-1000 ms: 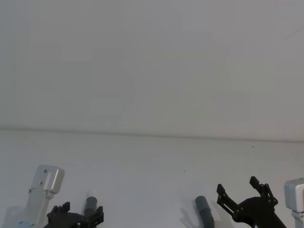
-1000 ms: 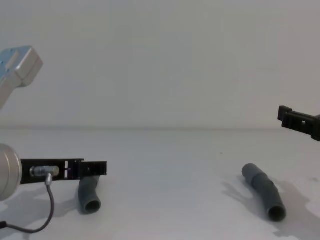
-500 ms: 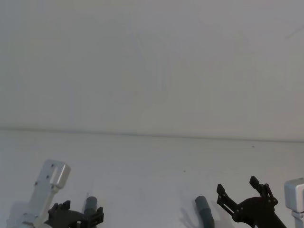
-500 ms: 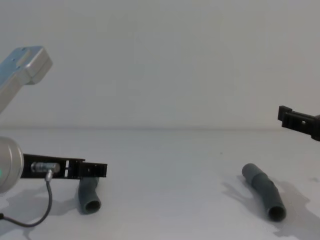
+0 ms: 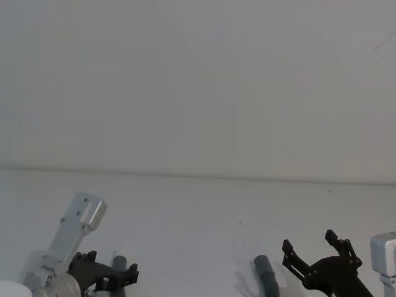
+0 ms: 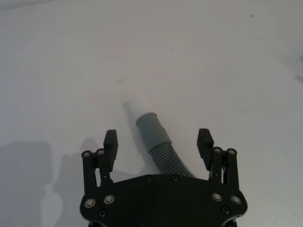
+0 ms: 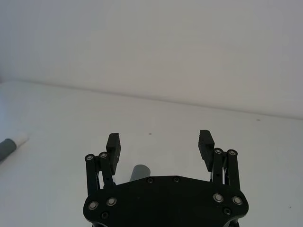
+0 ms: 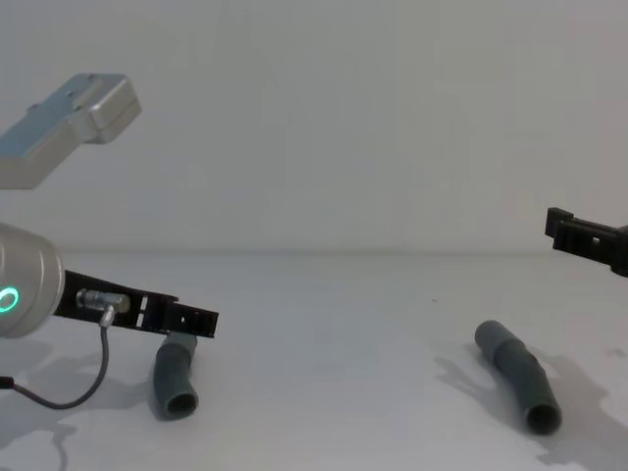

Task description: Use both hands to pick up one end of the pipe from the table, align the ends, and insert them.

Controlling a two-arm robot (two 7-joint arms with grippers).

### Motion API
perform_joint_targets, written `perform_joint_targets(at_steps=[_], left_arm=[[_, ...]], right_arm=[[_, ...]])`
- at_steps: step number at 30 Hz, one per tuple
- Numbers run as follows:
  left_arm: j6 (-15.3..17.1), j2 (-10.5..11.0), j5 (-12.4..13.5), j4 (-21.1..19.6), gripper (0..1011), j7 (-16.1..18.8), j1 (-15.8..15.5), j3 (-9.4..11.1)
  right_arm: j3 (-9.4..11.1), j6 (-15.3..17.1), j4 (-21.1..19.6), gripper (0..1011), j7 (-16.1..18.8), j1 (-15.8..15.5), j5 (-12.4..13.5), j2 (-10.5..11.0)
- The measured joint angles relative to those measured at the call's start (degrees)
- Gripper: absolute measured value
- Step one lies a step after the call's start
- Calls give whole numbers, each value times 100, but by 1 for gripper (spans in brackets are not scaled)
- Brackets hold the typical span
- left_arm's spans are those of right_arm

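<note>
1. The white surface carries both pipe pieces, well apart.
2. The left claw hangs open over the ribbed pipe, a jaw on each side, with the pipe's white tip pointing beyond.
3. The right claw gapes open above the smooth grey pipe.

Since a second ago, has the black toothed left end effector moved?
Yes: left end effector tilted nose-down, edging rightward over the unmoved dark grey tube piece.
</note>
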Motion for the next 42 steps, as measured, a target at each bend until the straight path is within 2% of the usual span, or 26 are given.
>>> perform_joint_targets(at_steps=[17,34,42], left_arm=[[197,-203,14,267,1002,-89,-191,67],[648,-295,162,363,1002,-42,-444,185],[803,-420,219,397,1001,56,-482,201]], right_arm=[[0,0,0,1002,0,0,0,0],[0,0,0,1002,0,0,0,0],[0,0,0,1002,0,0,0,0]])
